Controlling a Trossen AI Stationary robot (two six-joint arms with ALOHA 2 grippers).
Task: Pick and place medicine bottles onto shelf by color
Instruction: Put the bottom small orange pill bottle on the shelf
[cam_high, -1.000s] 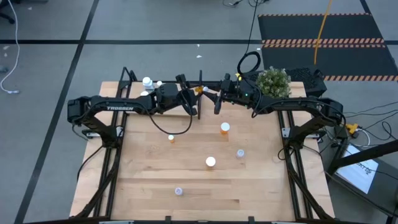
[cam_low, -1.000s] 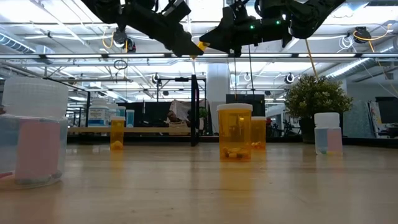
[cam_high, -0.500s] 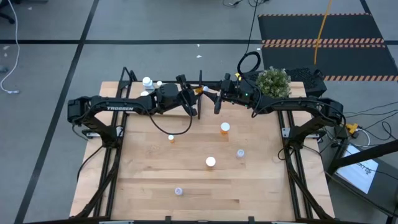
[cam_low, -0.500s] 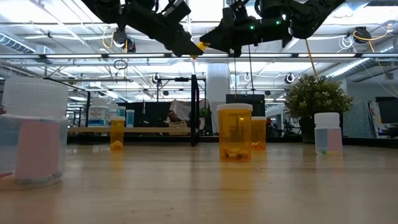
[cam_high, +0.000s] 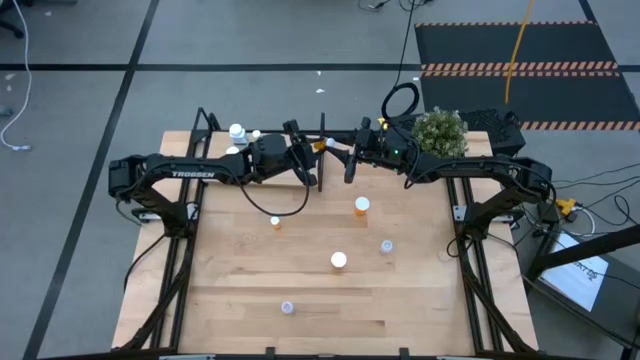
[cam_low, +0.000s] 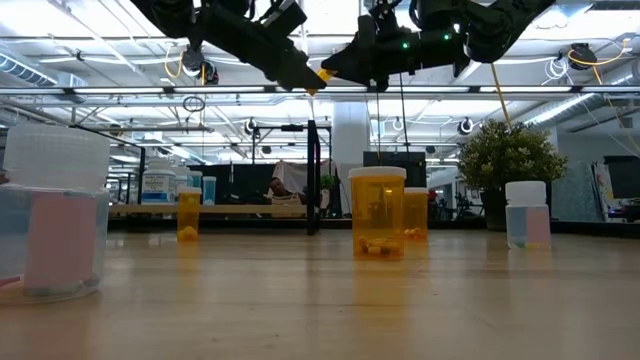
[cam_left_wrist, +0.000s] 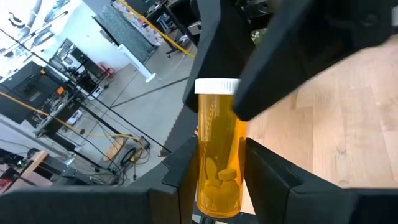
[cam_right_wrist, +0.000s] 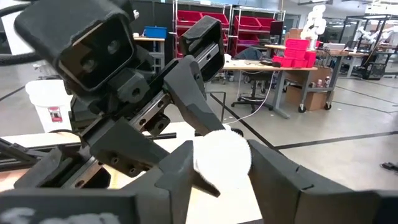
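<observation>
A white round bottle cap is seen at the lower center, clamped between the 2 dark fingers of the right gripper. The left gripper fills the upper left, its fingers also touching this bottle. Red bins are seen at the upper center.

Both arms meet over the far middle of the table, one bottle between them.

Left gripper and right gripper face each other tip to tip above the shelf's upright divider, a held bottle between both sets of fingers, well above the tabletop. Behind the left arm, three bottles stand on the shelf's left part. On the table in front: one bottle left of centre, one right of centre, two nearer, another nearest the front edge. A potted plant sits at the far right corner.
</observation>
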